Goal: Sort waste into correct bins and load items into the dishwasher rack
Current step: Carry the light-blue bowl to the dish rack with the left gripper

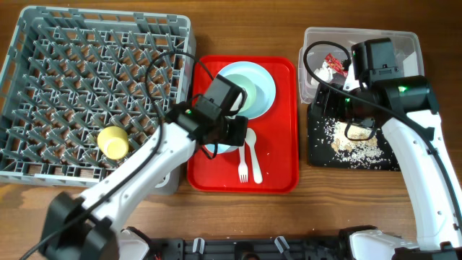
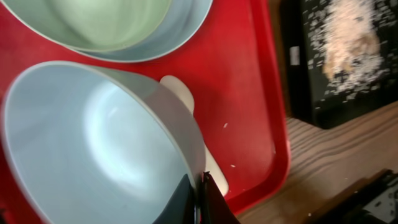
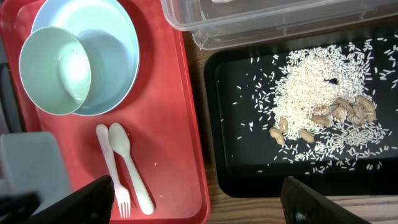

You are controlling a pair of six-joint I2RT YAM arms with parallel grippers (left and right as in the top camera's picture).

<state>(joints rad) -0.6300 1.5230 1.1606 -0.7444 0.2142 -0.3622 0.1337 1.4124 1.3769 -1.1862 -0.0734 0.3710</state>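
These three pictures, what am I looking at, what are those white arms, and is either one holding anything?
Two robot arms work at a wooden table. One picture is taken from above; the other two come from small cameras on each arm's wrist.

On the table from above: a grey dish rack with a yellow cup in it, a red tray, a clear tub and a black tray with rice scraps.

The red tray carries a blue plate with a green bowl on it, plus a white fork and spoon.

The left gripper is pinched shut on the rim of a blue bowl. The right gripper is open and empty above the trays.
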